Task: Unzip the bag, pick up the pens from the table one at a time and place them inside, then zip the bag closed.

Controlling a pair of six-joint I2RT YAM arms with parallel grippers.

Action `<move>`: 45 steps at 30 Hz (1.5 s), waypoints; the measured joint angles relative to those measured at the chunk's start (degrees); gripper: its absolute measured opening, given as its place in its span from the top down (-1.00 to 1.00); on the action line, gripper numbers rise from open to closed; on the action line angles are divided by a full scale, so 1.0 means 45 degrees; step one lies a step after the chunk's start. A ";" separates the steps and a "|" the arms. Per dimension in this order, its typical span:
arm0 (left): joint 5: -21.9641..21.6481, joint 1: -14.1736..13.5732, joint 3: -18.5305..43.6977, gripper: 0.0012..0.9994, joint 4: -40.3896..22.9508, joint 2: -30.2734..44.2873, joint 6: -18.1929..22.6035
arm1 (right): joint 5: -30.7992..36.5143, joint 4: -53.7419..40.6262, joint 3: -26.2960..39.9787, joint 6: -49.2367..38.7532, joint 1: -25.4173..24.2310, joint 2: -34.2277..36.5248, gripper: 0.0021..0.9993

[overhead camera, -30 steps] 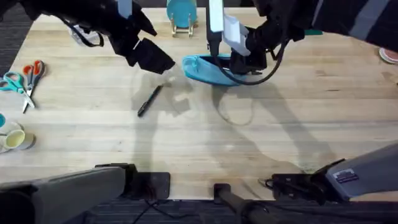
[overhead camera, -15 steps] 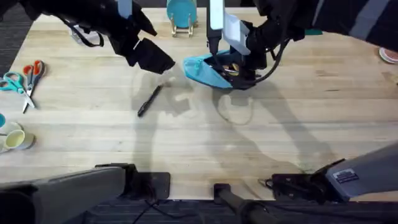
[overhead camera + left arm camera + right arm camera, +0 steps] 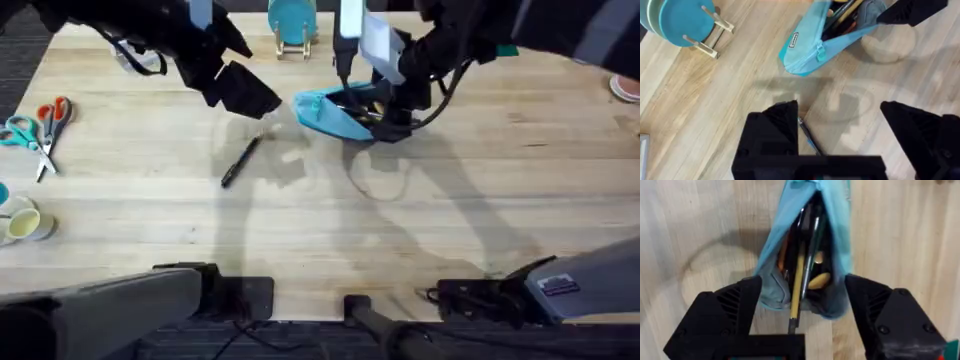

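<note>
The counter [image 3: 330, 220] carries the bag [image 3: 335, 112] near the middle of its far edge. A second ago the bag already stood open; its mouth still gapes, pens inside, a yellow pen [image 3: 799, 280] newly dropped in. The right gripper [image 3: 797, 311] stands spread over it, empty. The left gripper [image 3: 840, 120] hangs open above the black pen [image 3: 240, 161], probably next.

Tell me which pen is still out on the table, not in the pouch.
The black pen, lying bare on the wooden table beside the left gripper. The yellow pen already sits inside the open light blue pouch at the right gripper.
</note>
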 joint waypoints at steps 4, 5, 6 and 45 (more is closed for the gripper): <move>0.0000 0.0000 0.0000 -0.99 0.0000 0.0000 0.0000 | 0.0005 -0.0025 0.0000 0.1077 0.0000 -0.0783 -1.00; 0.0000 0.0000 0.0000 -0.99 0.0000 0.0000 0.0000 | 0.0019 -0.0027 0.0000 0.1465 0.0000 -0.0988 -1.00; 0.0000 0.0000 0.0000 -0.99 0.0000 0.0000 0.0000 | 0.0096 -0.0028 0.0000 0.1845 0.0000 -0.1165 -1.00; 0.0004 0.0000 0.0000 -0.99 -0.0755 0.0000 -0.0005 | 0.3342 -0.2206 0.0001 0.8339 0.0000 -0.5084 -1.00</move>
